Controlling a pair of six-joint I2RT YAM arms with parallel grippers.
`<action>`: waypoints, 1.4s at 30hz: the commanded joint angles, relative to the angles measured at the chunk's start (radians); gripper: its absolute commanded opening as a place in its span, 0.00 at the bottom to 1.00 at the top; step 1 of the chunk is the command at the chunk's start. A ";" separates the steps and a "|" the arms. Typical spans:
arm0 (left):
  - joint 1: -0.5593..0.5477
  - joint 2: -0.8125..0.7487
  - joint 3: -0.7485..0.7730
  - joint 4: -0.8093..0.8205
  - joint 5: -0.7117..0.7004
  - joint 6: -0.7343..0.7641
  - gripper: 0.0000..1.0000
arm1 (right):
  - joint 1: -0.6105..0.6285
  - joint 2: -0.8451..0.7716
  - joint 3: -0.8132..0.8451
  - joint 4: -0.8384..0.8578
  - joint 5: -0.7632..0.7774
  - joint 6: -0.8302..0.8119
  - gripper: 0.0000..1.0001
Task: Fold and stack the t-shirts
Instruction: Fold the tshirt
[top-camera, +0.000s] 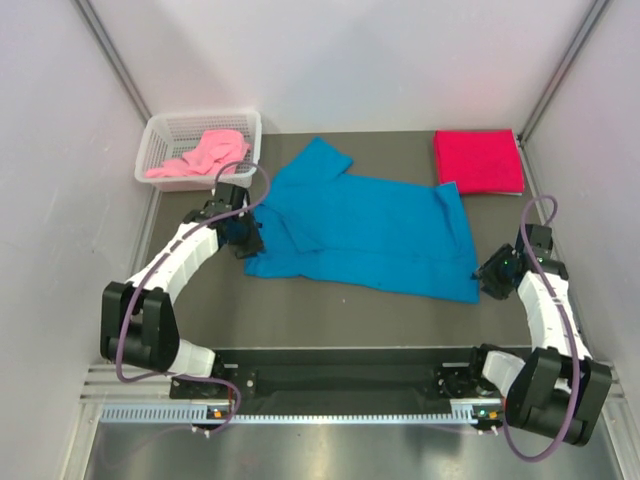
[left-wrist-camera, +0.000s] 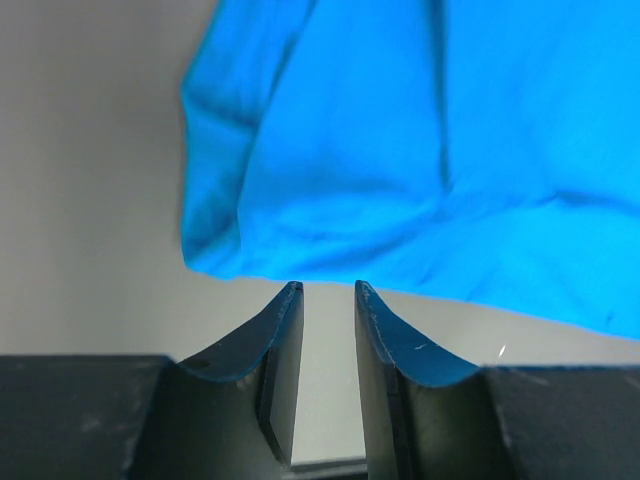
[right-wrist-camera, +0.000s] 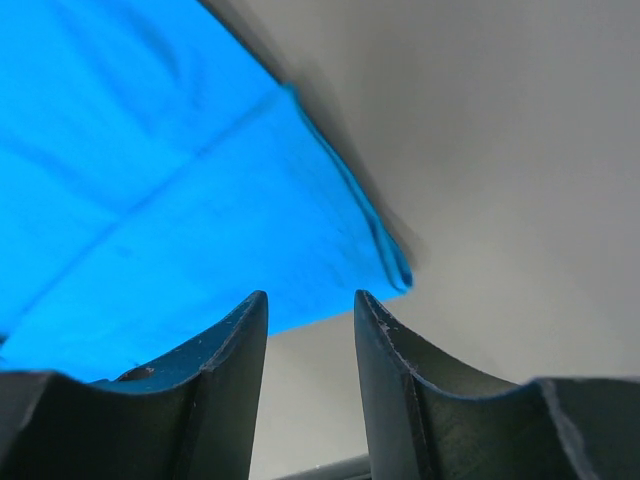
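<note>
A bright blue t-shirt (top-camera: 370, 230) lies spread flat across the middle of the table, one sleeve pointing to the back left. A crimson red t-shirt (top-camera: 478, 160) lies folded at the back right. A light pink t-shirt (top-camera: 200, 155) sits crumpled in the white basket. My left gripper (top-camera: 250, 240) stands open just off the blue shirt's near left corner, and its wrist view shows the blue cloth (left-wrist-camera: 400, 150) beyond the tips (left-wrist-camera: 328, 290), with bare table between them. My right gripper (top-camera: 490, 275) is open at the near right corner, where the hem (right-wrist-camera: 150, 200) lies ahead of its empty tips (right-wrist-camera: 310, 297).
The white mesh basket (top-camera: 160, 135) stands at the back left corner. Pale walls close in the table on the left, back and right. A metal rail (top-camera: 330, 410) with the arm bases runs along the near edge.
</note>
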 joint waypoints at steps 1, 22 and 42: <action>-0.001 -0.037 -0.043 0.069 0.086 -0.041 0.33 | -0.012 0.001 -0.034 -0.025 0.003 0.040 0.41; -0.001 -0.153 -0.207 0.069 -0.129 -0.111 0.31 | -0.012 0.151 -0.135 0.151 0.140 0.081 0.36; 0.009 0.066 -0.149 0.123 -0.176 -0.168 0.21 | -0.023 0.112 -0.075 0.107 0.237 -0.009 0.00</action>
